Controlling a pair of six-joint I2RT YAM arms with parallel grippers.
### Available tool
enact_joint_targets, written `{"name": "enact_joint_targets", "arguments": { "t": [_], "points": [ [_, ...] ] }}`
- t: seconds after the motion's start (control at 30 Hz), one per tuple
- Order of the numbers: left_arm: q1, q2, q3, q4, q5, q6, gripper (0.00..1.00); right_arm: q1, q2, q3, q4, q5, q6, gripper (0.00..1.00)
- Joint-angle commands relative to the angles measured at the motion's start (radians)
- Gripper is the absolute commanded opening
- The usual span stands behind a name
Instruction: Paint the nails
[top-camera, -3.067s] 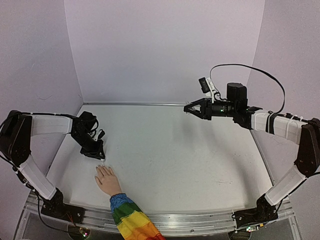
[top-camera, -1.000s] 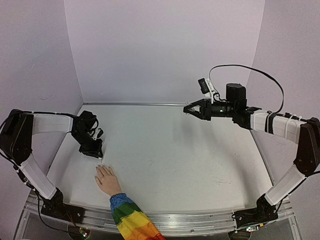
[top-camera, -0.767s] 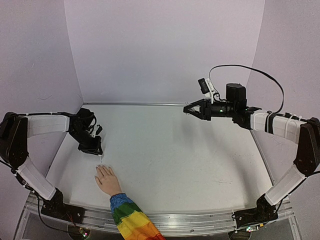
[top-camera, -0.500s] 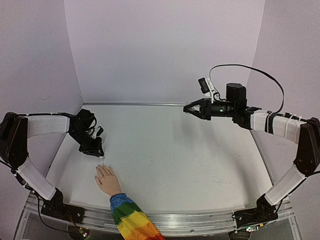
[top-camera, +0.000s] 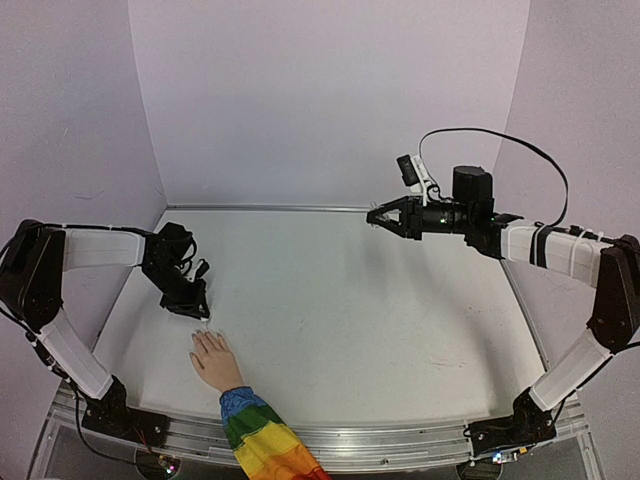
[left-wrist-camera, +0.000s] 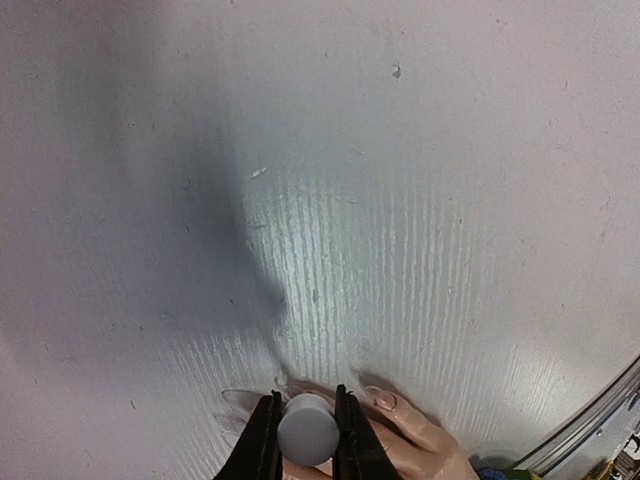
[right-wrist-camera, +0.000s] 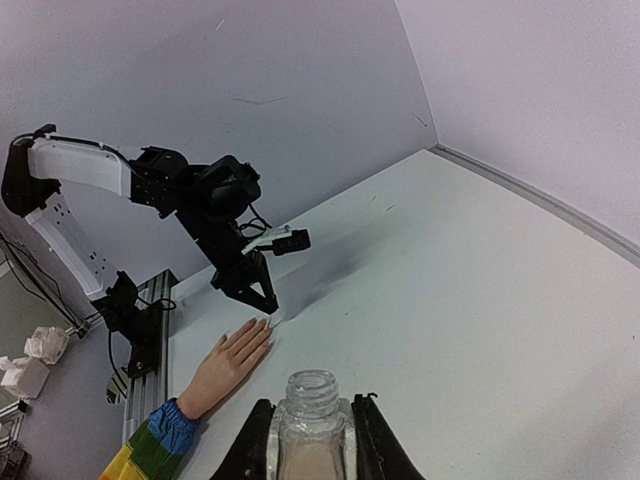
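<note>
One mannequin hand (top-camera: 213, 358), one bottle (right-wrist-camera: 310, 428), one grey cap (left-wrist-camera: 307, 430)

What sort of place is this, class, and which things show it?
Probably a robotics test cell: lilac walls boxing in a white table, left arm and right arm bolted at its edge, a mannequin hand.

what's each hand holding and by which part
Left hand pinches a round white cap by its sides; right hand grips an open clear bottle around its body.
</note>
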Motion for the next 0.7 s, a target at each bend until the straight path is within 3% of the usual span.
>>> {"name": "enact_joint_targets", "arguments": {
  "t": [0.0,0.67],
  "points": [
    [-0.005,0.006,0.014,0.008,0.007,0.010,0.00,-0.004,-0.019,0.002,0.062,-0.034,0.010,0.00],
    [-0.004,0.030,0.029,0.020,-0.008,0.012,0.00,-0.003,-0.017,0.002,0.061,-0.033,0.012,0.00]
  ]
}}
